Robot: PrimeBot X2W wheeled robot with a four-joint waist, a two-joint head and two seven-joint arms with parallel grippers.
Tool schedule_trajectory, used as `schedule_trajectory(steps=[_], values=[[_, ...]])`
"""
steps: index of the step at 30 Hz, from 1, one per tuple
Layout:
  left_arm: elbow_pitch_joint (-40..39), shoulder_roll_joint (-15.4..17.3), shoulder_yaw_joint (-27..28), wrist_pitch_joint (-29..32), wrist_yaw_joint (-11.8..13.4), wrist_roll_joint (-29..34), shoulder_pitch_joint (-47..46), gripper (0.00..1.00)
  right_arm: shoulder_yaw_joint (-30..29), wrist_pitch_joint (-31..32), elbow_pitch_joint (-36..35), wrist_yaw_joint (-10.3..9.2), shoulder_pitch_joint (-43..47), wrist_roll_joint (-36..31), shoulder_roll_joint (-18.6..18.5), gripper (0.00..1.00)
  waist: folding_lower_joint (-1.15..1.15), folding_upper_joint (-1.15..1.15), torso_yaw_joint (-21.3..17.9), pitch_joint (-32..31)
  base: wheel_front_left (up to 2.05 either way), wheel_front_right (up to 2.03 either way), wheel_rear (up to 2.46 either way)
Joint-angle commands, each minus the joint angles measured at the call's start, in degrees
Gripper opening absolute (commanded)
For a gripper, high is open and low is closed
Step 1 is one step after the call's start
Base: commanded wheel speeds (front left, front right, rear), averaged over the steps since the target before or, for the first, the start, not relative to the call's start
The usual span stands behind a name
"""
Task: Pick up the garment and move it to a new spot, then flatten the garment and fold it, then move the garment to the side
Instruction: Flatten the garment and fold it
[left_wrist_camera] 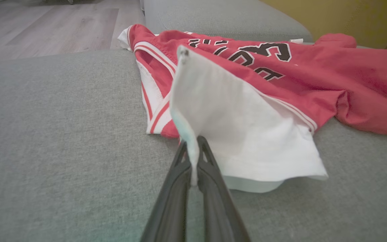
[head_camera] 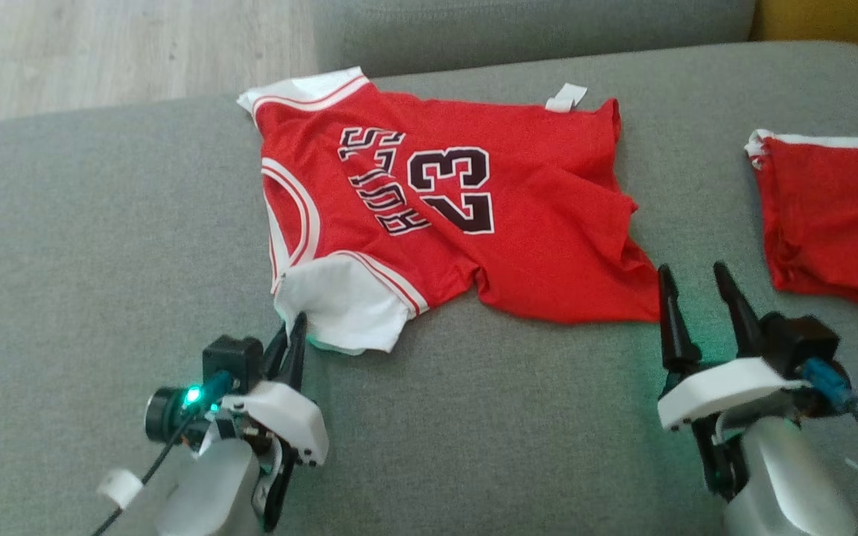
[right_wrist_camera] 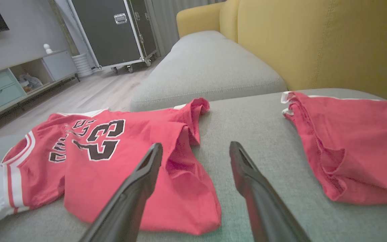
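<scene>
The garment (head_camera: 474, 208) is a red jersey with white sleeves and a black "23", spread on the grey cushion (head_camera: 101, 246). My left gripper (head_camera: 296, 327) is shut on the edge of its near white sleeve (left_wrist_camera: 233, 134). In the left wrist view that gripper (left_wrist_camera: 193, 148) pinches the sleeve's hem between its dark fingers, and the hem stands up from the cushion. My right gripper (head_camera: 693, 279) is open beside the jersey's lower right corner, with nothing between its fingers. In the right wrist view its gripper (right_wrist_camera: 197, 151) hovers by the jersey's hem (right_wrist_camera: 186, 188).
A second red garment (head_camera: 831, 216) lies on the cushion at the right. Another grey cushion (right_wrist_camera: 207, 70) and a yellow backrest (right_wrist_camera: 314, 43) are behind. A wooden floor (head_camera: 101, 52) lies beyond the cushion's far left edge. A black wheeled case (right_wrist_camera: 113, 30) stands across the room.
</scene>
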Motion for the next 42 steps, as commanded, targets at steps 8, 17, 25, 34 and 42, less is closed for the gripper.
schedule_trajectory(steps=[8, 17, 25, 34, 42], values=[[-8.6, 2.2, 2.5, -1.1, 0.6, -1.8, 4.2, 0.0, -0.7, 0.9, 8.2, -0.04, -1.1, -4.0, -0.1, 1.0, 0.0, 0.0, 1.3, -4.6, 0.0, 0.0, 0.0], [-17.5, 3.4, 2.9, -0.7, 1.9, -2.7, 8.4, 0.0, -2.4, 2.2, 15.9, -0.04, -3.3, -5.3, -0.1, 1.0, 0.0, 0.0, 2.0, -6.1, 0.0, 0.0, 0.0], [-22.8, 4.1, 2.4, 0.6, 3.0, -2.7, 9.6, 0.0, -3.1, 1.8, 24.3, -0.04, -9.2, 0.1, -0.1, 1.0, 0.0, 0.0, 2.8, -4.2, 0.0, 0.0, 0.0], [-24.1, 4.3, 1.7, 1.2, 3.1, -2.7, 9.1, 0.0, -1.6, 0.8, 34.3, -0.04, -15.2, 5.4, -0.1, 1.0, 0.0, 0.0, 3.7, -2.5, 0.0, 0.0, 0.0], [-23.6, 4.3, 1.4, 1.0, 3.3, -2.9, 8.3, 0.0, 1.7, 0.2, 39.9, -0.04, -18.4, 9.7, -0.1, 0.85, 0.0, 0.0, 3.8, -1.9, 0.0, 0.0, 0.0]])
